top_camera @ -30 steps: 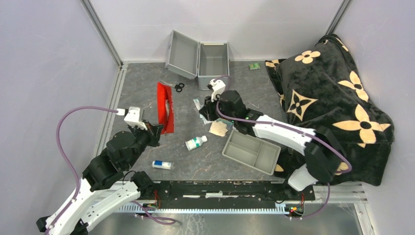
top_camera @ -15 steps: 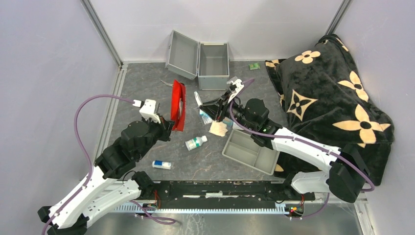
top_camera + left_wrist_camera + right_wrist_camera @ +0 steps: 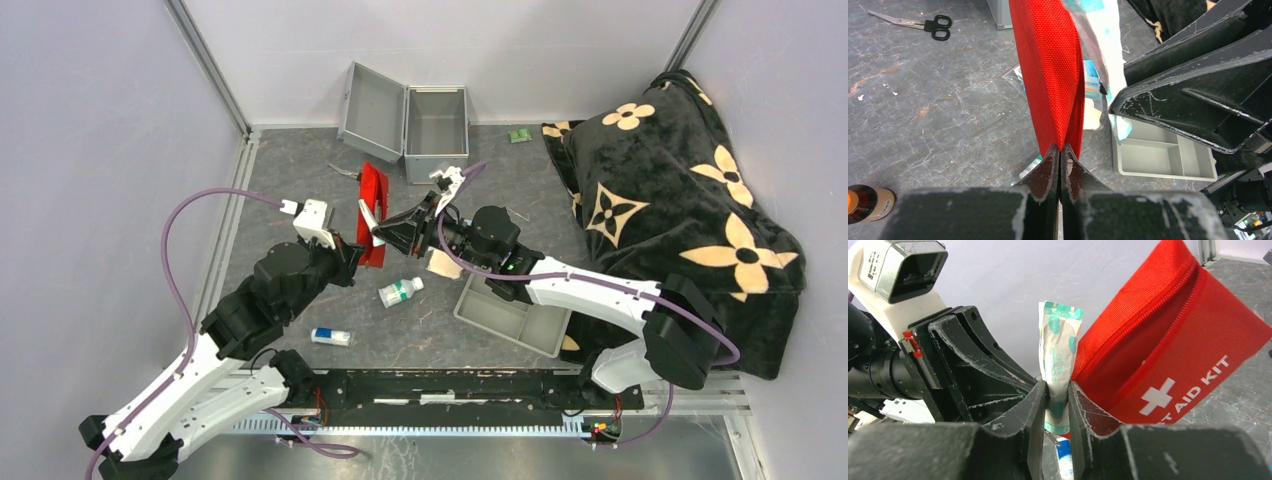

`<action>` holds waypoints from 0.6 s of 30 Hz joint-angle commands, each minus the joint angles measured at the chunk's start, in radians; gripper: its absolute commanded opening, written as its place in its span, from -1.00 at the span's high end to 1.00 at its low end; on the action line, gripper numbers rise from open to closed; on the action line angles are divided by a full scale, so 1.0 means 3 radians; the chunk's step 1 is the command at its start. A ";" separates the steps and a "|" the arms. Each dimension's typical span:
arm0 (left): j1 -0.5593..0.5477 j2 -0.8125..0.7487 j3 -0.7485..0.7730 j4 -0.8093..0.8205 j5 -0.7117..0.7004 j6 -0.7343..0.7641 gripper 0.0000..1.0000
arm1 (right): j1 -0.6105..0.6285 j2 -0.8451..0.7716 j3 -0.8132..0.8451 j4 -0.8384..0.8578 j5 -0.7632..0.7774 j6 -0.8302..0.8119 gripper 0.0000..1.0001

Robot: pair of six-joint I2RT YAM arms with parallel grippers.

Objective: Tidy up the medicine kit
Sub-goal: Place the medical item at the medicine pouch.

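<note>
Nearer the red pouch (image 3: pixel 1168 355): right gripper (image 3: pixel 1058 390), packet (image 3: pixel 1060 335)

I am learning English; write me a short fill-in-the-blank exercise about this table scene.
The left gripper is shut on the ___ pouch.
The right gripper holds a teal and white packet beside the pouch, which bears a white ___.
The lid of the medicine kit is ___.
The scissors have ___ handles.
Missing words: red; cross; open; black.

red pouch (image 3: pixel 372 212), grey case (image 3: pixel 428 168), blk/tan floral blanket (image 3: pixel 660 170)
</note>
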 commanded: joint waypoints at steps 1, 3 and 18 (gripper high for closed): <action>-0.0004 0.0009 0.0083 0.0175 0.0083 -0.0078 0.95 | 0.0034 0.0068 0.0195 0.0220 0.0050 0.0026 0.46; -0.0004 0.0008 0.0082 0.0179 0.0096 -0.0075 0.95 | 0.0037 0.0108 0.0205 0.0222 0.0080 0.0026 0.46; -0.0004 0.0013 0.0047 0.0253 0.0318 -0.0042 0.95 | 0.0059 0.0380 0.0338 0.0228 0.0128 0.0074 0.40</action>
